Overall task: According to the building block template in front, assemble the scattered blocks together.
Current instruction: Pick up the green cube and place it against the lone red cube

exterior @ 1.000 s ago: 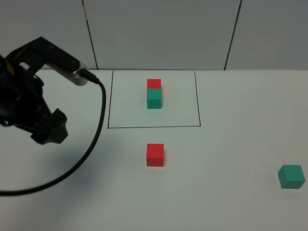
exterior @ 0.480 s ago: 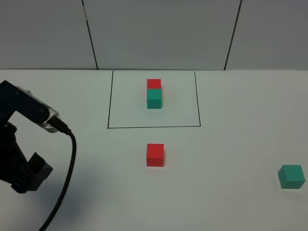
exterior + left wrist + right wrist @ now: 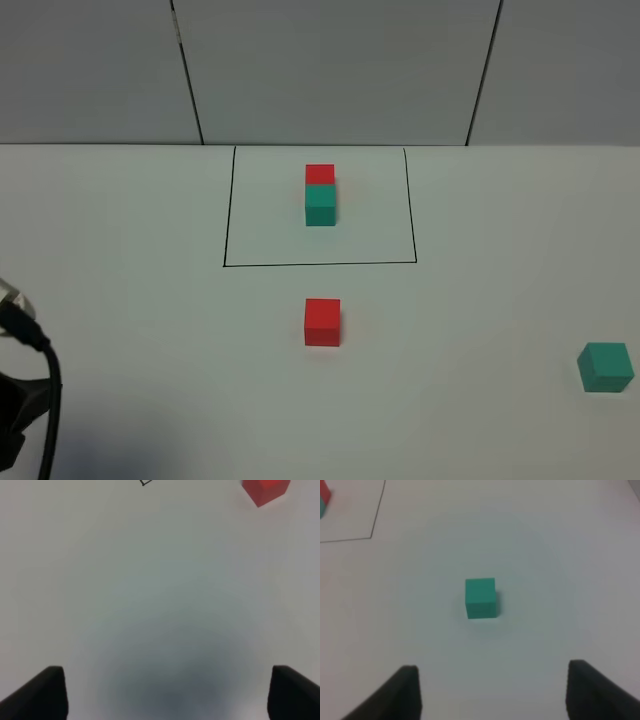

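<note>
The building block template, a red cube (image 3: 320,174) touching a teal cube (image 3: 320,205), sits inside a black drawn rectangle (image 3: 319,264) at the back. A loose red block (image 3: 322,322) lies just in front of the rectangle. A loose teal block (image 3: 605,367) lies far to the right. My left gripper (image 3: 170,695) is open and empty over bare table, with the red block (image 3: 265,490) far ahead of it. My right gripper (image 3: 500,692) is open and empty, with the teal block (image 3: 481,597) ahead of it between the finger lines. The right gripper is outside the exterior view.
The white table (image 3: 150,330) meets a grey panelled wall (image 3: 330,70) at the back. Only a bit of my left arm and its black cable (image 3: 40,400) show at the lower left corner. The template's edge (image 3: 323,497) shows in the right wrist view.
My left arm has pulled back toward the front left and has nearly left the exterior view. The blocks have not moved.
</note>
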